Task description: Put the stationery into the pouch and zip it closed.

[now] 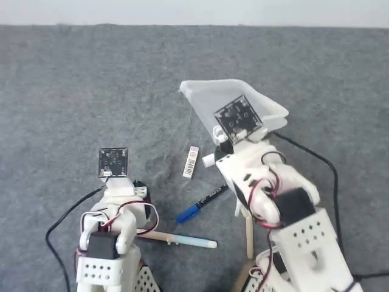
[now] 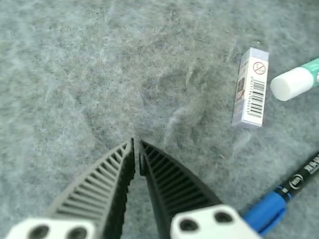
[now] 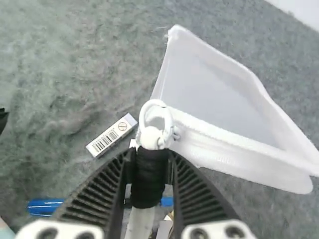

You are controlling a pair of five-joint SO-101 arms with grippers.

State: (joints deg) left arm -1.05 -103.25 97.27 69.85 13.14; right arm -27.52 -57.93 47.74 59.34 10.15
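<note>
The translucent white pouch (image 1: pixel 209 97) (image 3: pixel 219 104) lies at the table's middle, its zipper edge (image 3: pixel 224 147) facing my right gripper (image 3: pixel 149 152). That gripper is shut on the pouch's zipper pull, with a black section and a white ringed tip, attached at the zipper edge. A small barcoded eraser (image 1: pixel 191 162) (image 2: pixel 250 87) (image 3: pixel 111 135) lies beside it. A blue-capped black pen (image 1: pixel 200 204) (image 2: pixel 279 199) lies nearer the arms. My left gripper (image 2: pixel 135 145) hovers shut and holding nothing over bare felt, left of the eraser.
A cream pen with a teal end (image 1: pixel 182 239) lies near the left arm's base (image 1: pixel 109 255). A tan pencil-like stick (image 1: pixel 248 234) sits by the right arm's base. Grey felt (image 1: pixel 73 91) covers the table, open at the left and back.
</note>
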